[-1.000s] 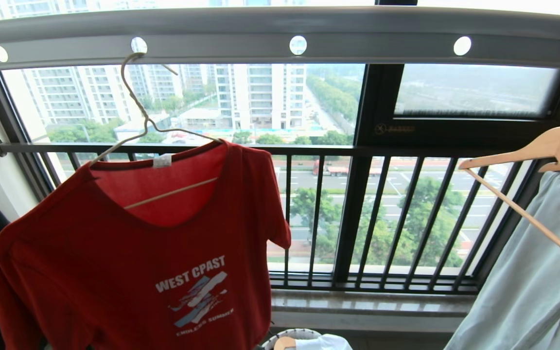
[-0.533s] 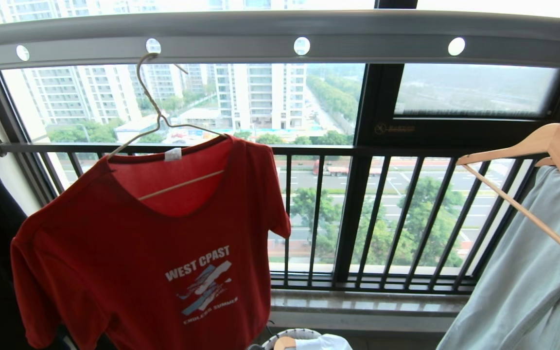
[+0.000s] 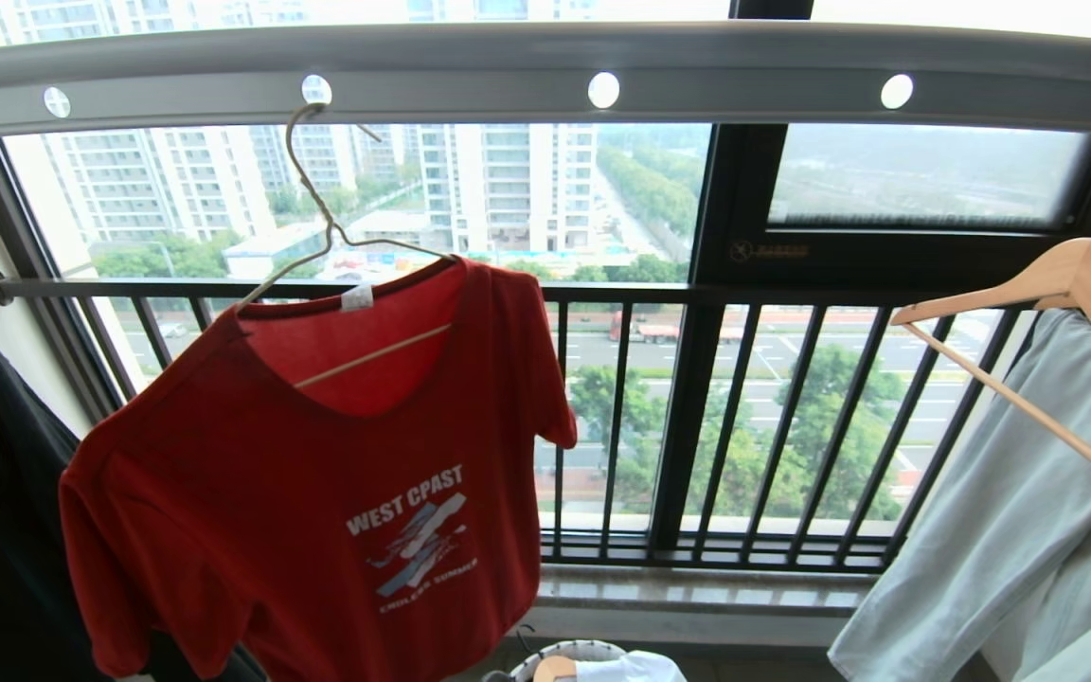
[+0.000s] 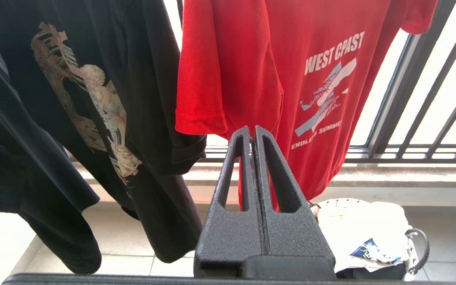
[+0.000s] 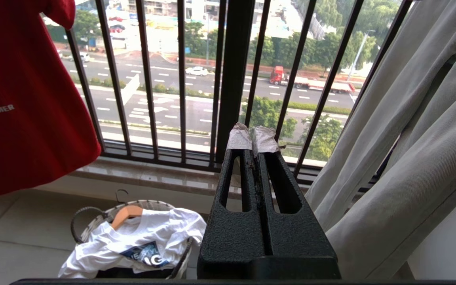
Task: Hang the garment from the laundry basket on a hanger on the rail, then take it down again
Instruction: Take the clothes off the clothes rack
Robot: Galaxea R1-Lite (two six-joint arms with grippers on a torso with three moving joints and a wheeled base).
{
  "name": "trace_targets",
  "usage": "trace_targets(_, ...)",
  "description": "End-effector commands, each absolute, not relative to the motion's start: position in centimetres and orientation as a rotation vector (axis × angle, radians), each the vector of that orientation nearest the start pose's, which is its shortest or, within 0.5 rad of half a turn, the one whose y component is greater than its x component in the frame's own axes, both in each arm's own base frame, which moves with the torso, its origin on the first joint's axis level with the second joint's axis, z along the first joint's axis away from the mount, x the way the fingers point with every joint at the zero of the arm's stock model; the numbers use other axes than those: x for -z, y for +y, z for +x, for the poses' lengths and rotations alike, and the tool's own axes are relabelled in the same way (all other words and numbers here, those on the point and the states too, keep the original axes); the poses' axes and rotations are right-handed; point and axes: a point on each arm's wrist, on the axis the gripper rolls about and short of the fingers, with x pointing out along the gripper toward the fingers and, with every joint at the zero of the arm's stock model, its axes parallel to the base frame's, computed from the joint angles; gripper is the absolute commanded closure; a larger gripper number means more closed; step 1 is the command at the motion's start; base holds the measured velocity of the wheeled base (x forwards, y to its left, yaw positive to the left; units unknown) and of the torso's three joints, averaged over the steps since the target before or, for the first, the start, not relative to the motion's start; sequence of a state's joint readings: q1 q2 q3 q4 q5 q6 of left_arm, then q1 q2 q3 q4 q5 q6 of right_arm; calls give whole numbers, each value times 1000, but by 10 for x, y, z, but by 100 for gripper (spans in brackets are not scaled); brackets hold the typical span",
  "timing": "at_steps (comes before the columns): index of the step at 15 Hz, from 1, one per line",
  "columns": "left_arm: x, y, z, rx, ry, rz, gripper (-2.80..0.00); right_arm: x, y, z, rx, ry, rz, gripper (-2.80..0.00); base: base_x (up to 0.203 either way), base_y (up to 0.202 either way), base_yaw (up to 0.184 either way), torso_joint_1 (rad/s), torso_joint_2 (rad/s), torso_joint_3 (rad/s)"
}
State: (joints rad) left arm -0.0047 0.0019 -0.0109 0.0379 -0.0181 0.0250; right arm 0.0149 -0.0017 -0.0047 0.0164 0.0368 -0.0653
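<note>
The garment [image 3: 318,511], a red T-shirt with white lettering, hangs on the thin cream wire hanger [image 3: 318,204]. The hanger's hook sits in a hole of the grey rail [image 3: 545,57] that spans the head view. The laundry basket [image 3: 585,649] shows at the bottom edge below the shirt, with a white shirt in it. Neither gripper appears in the head view. My left gripper [image 4: 251,132] is shut and empty, a little short of the garment [image 4: 251,59]. My right gripper [image 5: 253,134] is shut and empty too, pointing at the window bars between the garment [image 5: 22,99] and a pale garment.
A black printed T-shirt [image 4: 93,99] hangs left of the red one. A pale grey-green garment [image 3: 1028,530] hangs on a thick wooden hanger [image 3: 1057,284] at the right. The black barred window railing [image 3: 744,426] stands behind. The basket [image 5: 152,204] holds a small wooden hanger.
The rail has shifted in the head view, but the camera has not moved: the red shirt and left rail holes now sit further right and more of the black T-shirt shows. The shirt stays hung.
</note>
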Motion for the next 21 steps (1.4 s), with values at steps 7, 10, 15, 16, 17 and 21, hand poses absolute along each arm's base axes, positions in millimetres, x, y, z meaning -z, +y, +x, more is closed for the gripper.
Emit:
trace_targets(7, -102, 0, -31, 27, -60, -10, 0, -75, 0, -23, -53, 12, -66, 0, 0, 0, 0, 0, 0, 0)
trace_targets(10, -146, 0, -30, 35, -75, -32, 0, -75, 0, -23, -53, 11, -66, 0, 0, 0, 0, 0, 0, 0)
trace_targets(15, -256, -2, 9, 104, -59, 34, 0, -75, 0, -23, -53, 12, -66, 0, 0, 0, 0, 0, 0, 0)
trace_targets(16, -274, -3, 13, 115, -60, 43, 0, -75, 0, -23, -53, 11, -66, 0, 0, 0, 0, 0, 0, 0)
trace_targets(17, -289, -3, 17, 136, -38, 46, 0, -75, 0, -23, -53, 12, -66, 0, 0, 0, 0, 0, 0, 0)
trace_targets(21, -330, -6, 23, 294, 172, 32, 0, -75, 0, -23, -53, 11, -66, 0, 0, 0, 0, 0, 0, 0)
